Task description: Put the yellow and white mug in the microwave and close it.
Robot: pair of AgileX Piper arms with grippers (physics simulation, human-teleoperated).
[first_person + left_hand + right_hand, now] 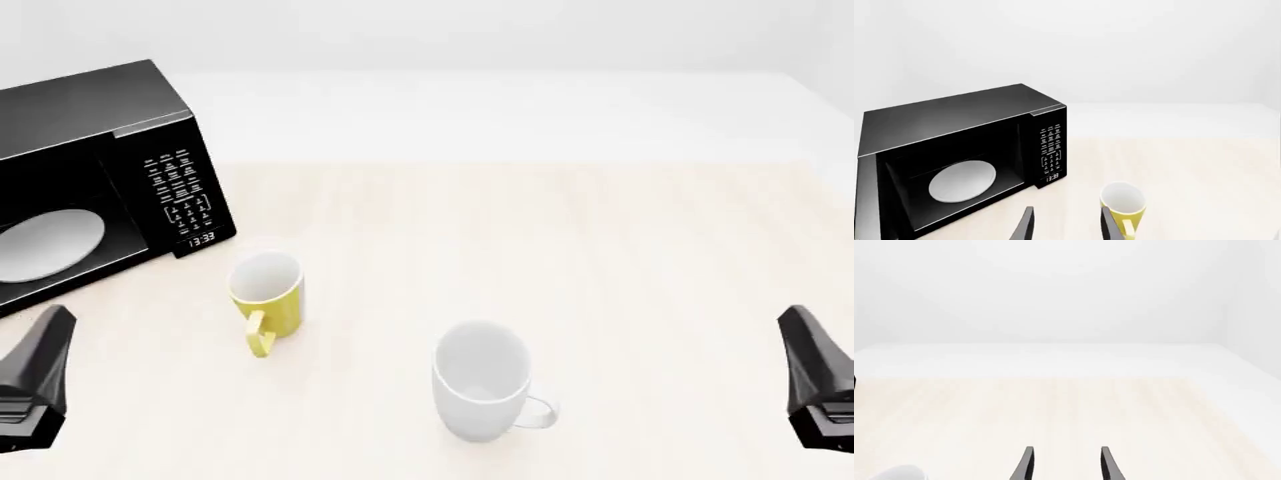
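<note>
The yellow and white mug (267,292) stands upright on the table just right of the microwave (94,120), its handle pointing toward the arms' side. The black microwave stands open, and its white turntable plate (47,245) shows inside. In the left wrist view the mug (1123,202) sits beyond one fingertip, to the keypad side of the microwave (954,125). My left gripper (1066,227) is open and holds nothing. It hangs low at the near left (54,325). My right gripper (1066,465) is open and empty at the near right (797,325).
A larger all-white mug (483,385) stands upright near the front middle, handle to the right; a sliver of the same mug (897,474) shows in the right wrist view. The microwave door (864,200) swings out at the far left. Light wooden tabletop (601,260) stretches to the right.
</note>
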